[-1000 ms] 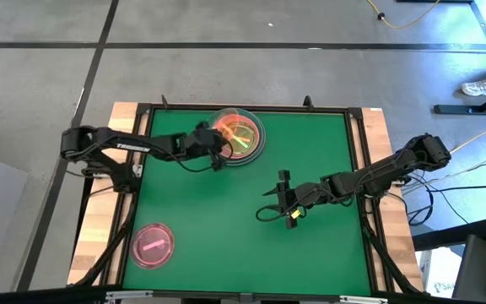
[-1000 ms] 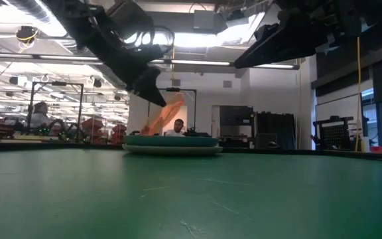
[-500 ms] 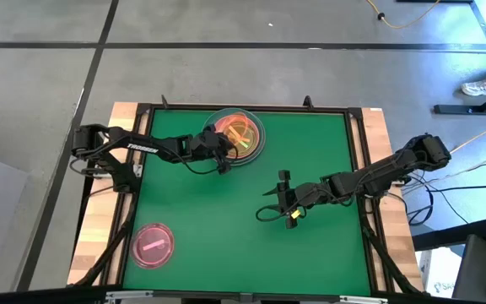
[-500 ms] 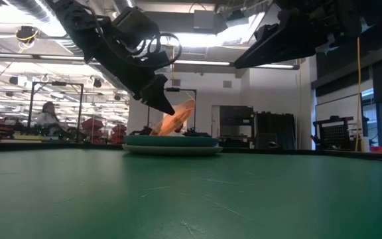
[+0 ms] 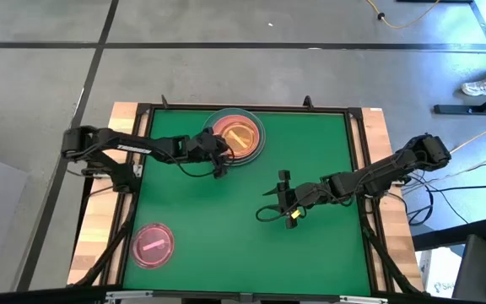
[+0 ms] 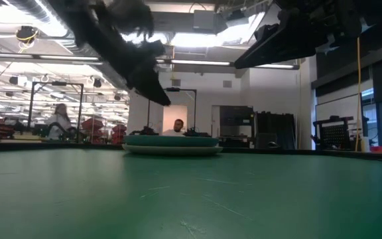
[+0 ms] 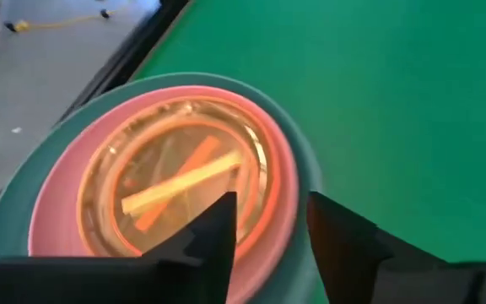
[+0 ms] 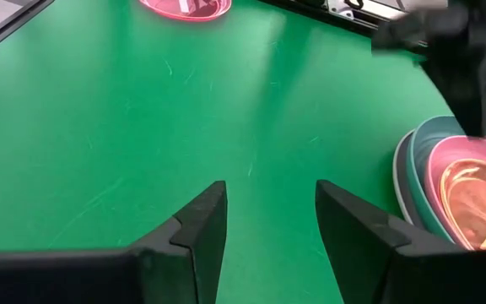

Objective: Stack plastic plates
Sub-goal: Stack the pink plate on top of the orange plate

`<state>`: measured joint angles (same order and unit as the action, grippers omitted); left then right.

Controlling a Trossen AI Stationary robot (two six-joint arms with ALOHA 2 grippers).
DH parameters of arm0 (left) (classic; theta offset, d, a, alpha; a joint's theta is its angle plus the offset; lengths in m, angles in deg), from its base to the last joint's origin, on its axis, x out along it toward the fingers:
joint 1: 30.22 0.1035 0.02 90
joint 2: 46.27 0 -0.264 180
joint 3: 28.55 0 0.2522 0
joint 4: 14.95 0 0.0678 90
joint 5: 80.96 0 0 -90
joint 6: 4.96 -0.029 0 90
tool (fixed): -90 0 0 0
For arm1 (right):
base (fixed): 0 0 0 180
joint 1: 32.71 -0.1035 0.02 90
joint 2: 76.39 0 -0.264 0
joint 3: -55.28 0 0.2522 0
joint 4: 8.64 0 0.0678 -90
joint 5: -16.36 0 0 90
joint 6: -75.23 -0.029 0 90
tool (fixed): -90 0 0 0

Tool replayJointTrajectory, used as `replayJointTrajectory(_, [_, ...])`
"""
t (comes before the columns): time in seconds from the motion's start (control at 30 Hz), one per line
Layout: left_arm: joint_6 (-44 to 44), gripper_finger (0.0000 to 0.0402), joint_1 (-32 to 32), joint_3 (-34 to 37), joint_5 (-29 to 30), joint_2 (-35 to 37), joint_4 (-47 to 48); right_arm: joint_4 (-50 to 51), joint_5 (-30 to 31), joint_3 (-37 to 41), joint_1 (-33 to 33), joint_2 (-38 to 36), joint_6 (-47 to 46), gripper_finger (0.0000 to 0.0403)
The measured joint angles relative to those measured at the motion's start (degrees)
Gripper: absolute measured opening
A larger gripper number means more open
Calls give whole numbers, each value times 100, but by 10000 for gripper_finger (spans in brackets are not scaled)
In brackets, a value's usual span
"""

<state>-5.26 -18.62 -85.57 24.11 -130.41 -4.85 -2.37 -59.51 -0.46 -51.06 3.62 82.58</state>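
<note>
A stack of plates sits at the table's far middle: a grey-white plate under a teal one, an opaque pink one, and small translucent orange-looking plates with bar marks lying flat on top. My left gripper is open and empty. It hovers just over the stack's near-left rim and stands above it in the low view. My right gripper is open and empty over the table's middle right. A small pink plate lies flat at the near left.
The green mat is framed by a black rail and wooden edges. The small pink plate also shows in the right wrist view. People and benches show in the room beyond the table.
My left gripper held a small translucent plate tilted over the stack, lowered it onto the stack and let go. The plate now lies flat on top. The gripper is still over the stack.
</note>
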Motion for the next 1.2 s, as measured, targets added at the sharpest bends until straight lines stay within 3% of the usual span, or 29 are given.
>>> replayJointTrajectory(0.3, [964,154,-1112,-550,-548,925,2318,0,-2,-2,0,0,-6,172])
replayJointTrajectory(0.6, [2621,137,-2373,-574,-1265,1115,4525,-2,-2,-2,0,0,-8,172])
replayJointTrajectory(0.9, [4022,134,-3308,252,-2485,1119,4948,-74,-2,-2,0,-1,-96,172])
replayJointTrajectory(1.2, [4492,134,-4210,692,-2438,1119,4894,-210,-2,0,0,-2,-109,172])
